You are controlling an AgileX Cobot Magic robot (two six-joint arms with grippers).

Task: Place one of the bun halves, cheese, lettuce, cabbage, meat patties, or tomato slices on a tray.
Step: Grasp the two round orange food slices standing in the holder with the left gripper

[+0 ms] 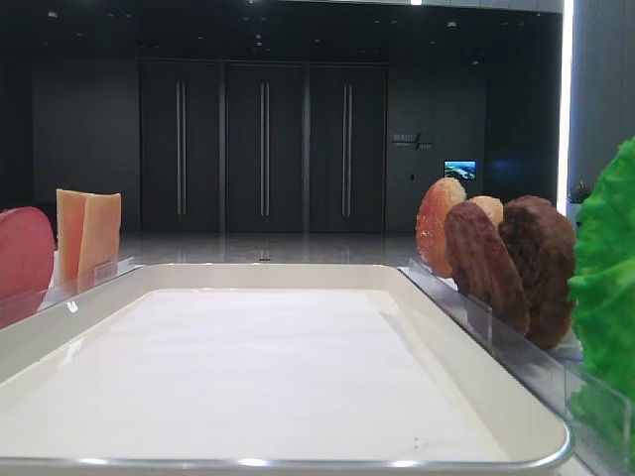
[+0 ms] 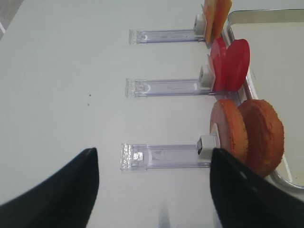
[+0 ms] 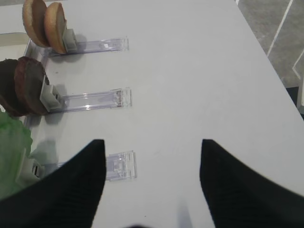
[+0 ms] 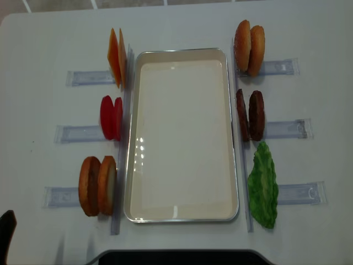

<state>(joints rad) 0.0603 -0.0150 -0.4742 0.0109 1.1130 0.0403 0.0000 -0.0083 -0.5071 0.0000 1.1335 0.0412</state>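
The white tray (image 4: pixel 182 138) lies empty mid-table. On its left stand cheese (image 4: pixel 116 57), tomato slices (image 4: pixel 111 117) and bun halves (image 4: pixel 97 185). On its right stand more bun halves (image 4: pixel 249 40), meat patties (image 4: pixel 250 115) and lettuce (image 4: pixel 263 185). Cabbage is out of view. My left gripper (image 2: pixel 153 156) hangs open over the table, its right finger just short of the near bun halves (image 2: pixel 247 135). My right gripper (image 3: pixel 152 142) is open too, above bare table, with the lettuce (image 3: pixel 12 147) to its left. Neither holds anything.
Each food pair leans in a clear plastic rack (image 4: pixel 287 128) that runs outward from the tray; one rack (image 2: pixel 161 156) lies between my left fingers. A dark base (image 4: pixel 176 256) sits at the table's near edge.
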